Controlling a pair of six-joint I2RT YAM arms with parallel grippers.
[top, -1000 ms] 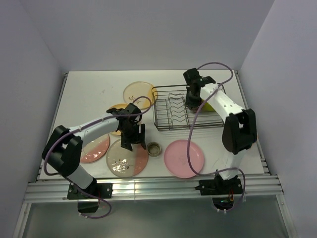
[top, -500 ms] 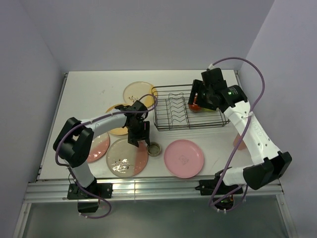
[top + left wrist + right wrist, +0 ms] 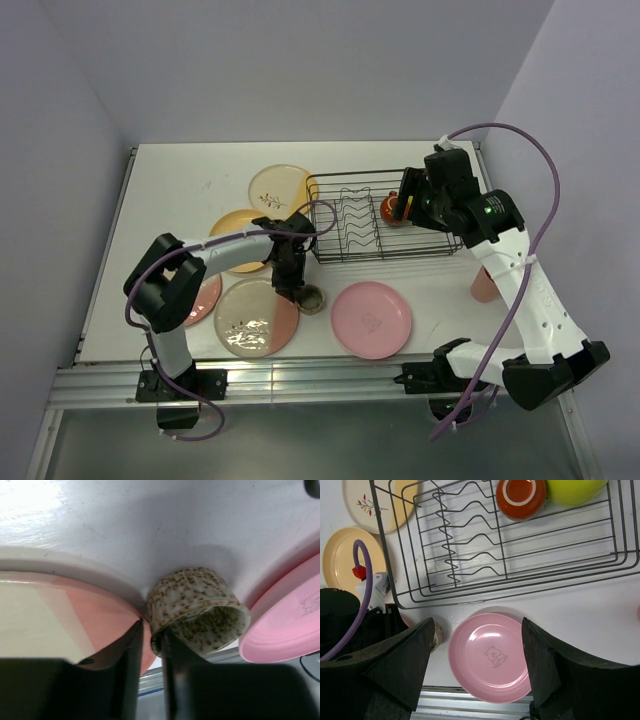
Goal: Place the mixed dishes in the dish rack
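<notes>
A white table [image 3: 170, 180] boxed in by plain pale walls [image 3: 300, 70] carries the dish rack [image 3: 350, 225] at far right, with the orange-red bowl [image 3: 390, 208] inside. Since a second ago the left gripper [image 3: 150, 630] has dropped and pinched the wall of the small greenish cup [image 3: 195, 610] at near centre. The right gripper [image 3: 477, 630] has lifted off the rack, jaws wide and empty.

I saw white tubes and black joints on my left arm [image 3: 228, 252] and right arm [image 3: 530, 290], each trailing a purple cable [image 3: 369, 575]; the right end effector [image 3: 477, 630] was black.
</notes>
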